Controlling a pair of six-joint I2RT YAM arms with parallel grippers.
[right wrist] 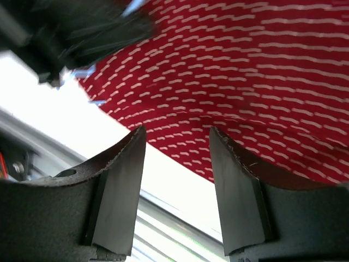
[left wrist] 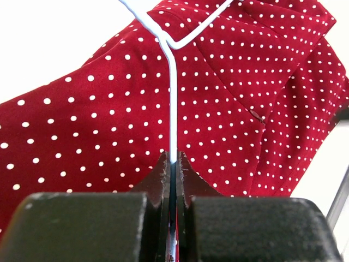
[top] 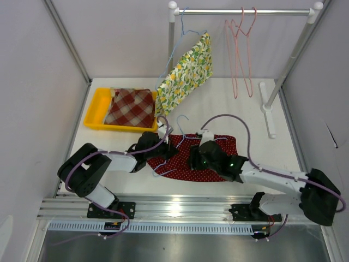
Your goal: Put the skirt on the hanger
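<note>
The red dotted skirt (top: pixel 224 145) lies spread at the middle of the desk (top: pixel 229 109). The left end effector (left wrist: pixel 172 161) is clenched on the thin wire hanger (left wrist: pixel 172 103), which lies across the skirt's left part. The right end effector (right wrist: pixel 177 135) hangs released, fingers apart, over the skirt's near part.

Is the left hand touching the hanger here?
Touching. The left wrist view shows the left hand shut on the hanger, with the white wire clamped at its tips, over the skirt.
</note>
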